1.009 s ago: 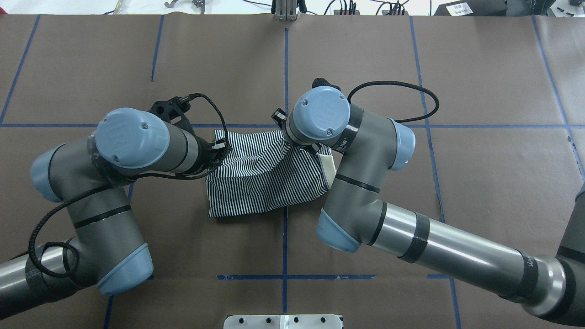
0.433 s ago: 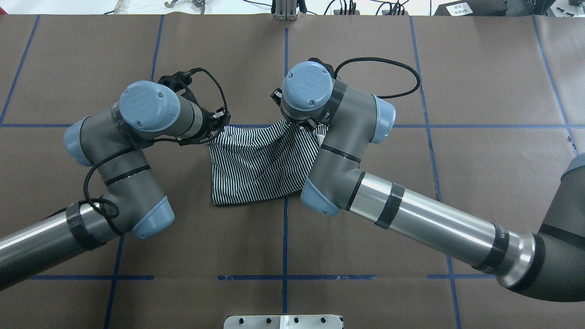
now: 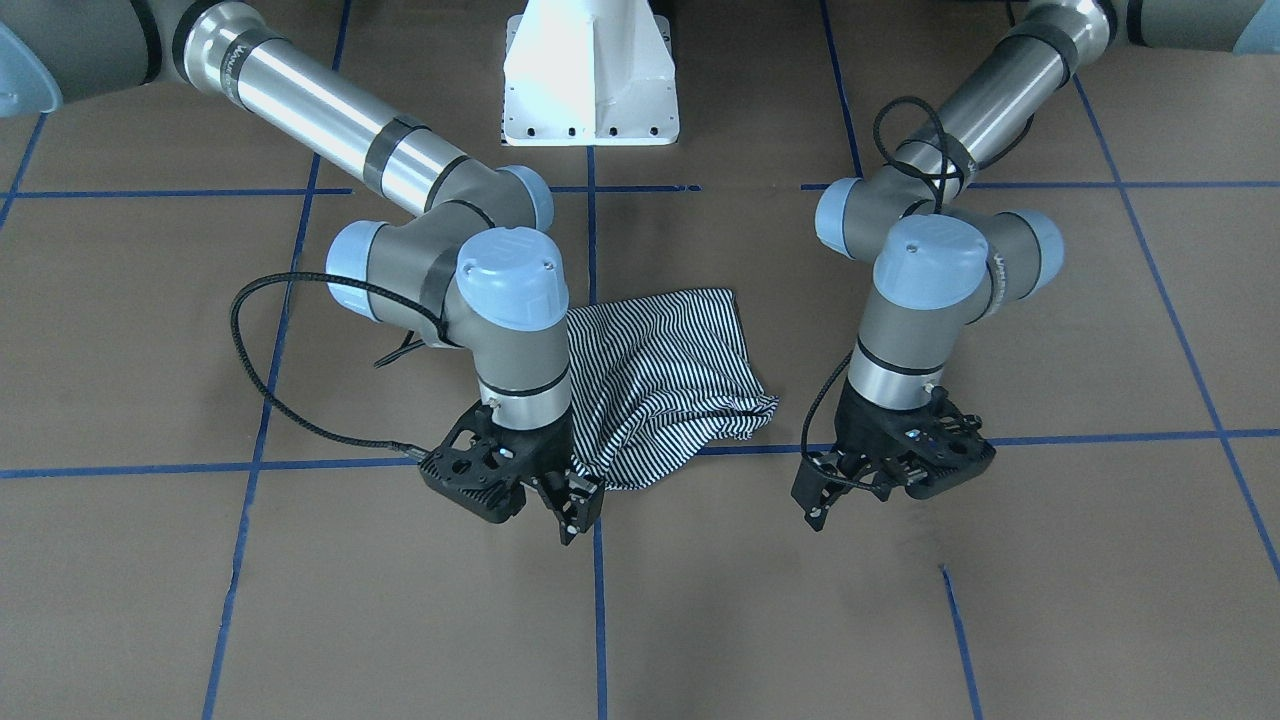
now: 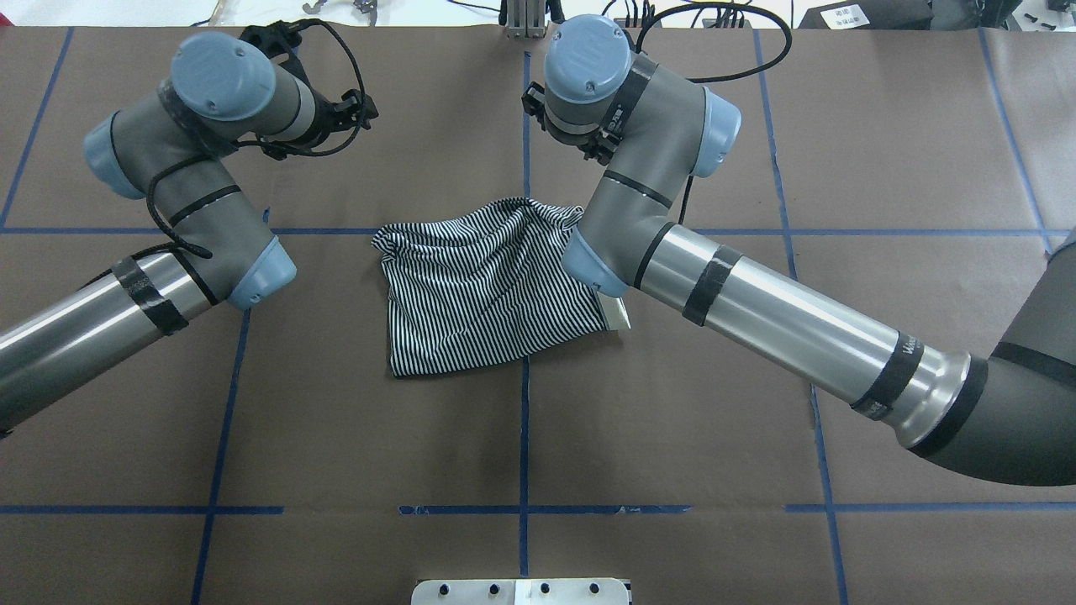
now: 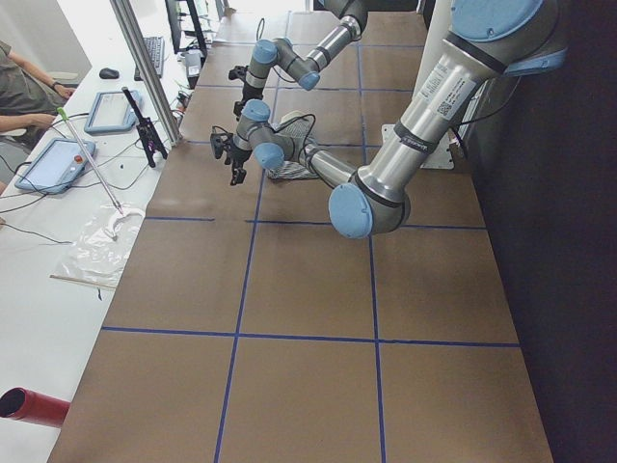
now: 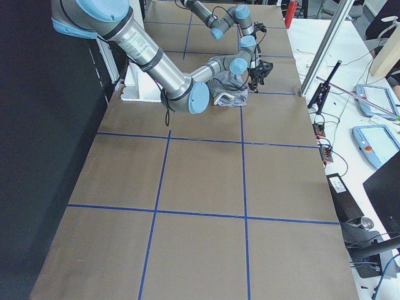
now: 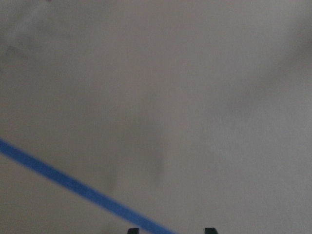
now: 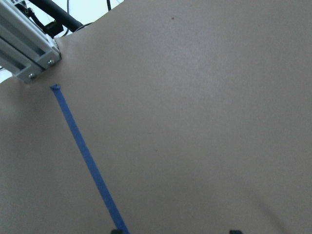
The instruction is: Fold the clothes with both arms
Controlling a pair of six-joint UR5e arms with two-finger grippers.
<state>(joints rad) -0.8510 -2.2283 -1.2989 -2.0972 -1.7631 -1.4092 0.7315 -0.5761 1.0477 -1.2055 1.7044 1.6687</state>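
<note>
The striped polo shirt [image 4: 487, 286] lies folded in a loose, rumpled rectangle at the table's middle, with a bit of cream collar [image 4: 616, 315] showing at its right edge. In the front view the shirt [image 3: 670, 380] bunches up between the two arms. My left gripper [image 3: 830, 492] hangs open over bare table beyond the shirt's far left corner, and its wrist view shows two separated fingertips [image 7: 132, 230] with only brown paper between them. My right gripper [image 3: 572, 508] is open too, just past the shirt's far edge, holding nothing [image 8: 175, 231].
Brown paper with blue tape lines [image 4: 523, 437] covers the table. The white pedestal base [image 3: 590, 80] stands at the near edge. An aluminium post [image 4: 525, 17] stands at the far edge. A desk with tablets [image 5: 58, 159] and a person's arm [image 5: 29, 96] lie beyond the far edge.
Both grippers let go of the shirt's far edge and moved away toward the table's far side. The lifted cloth dropped onto the shirt.
</note>
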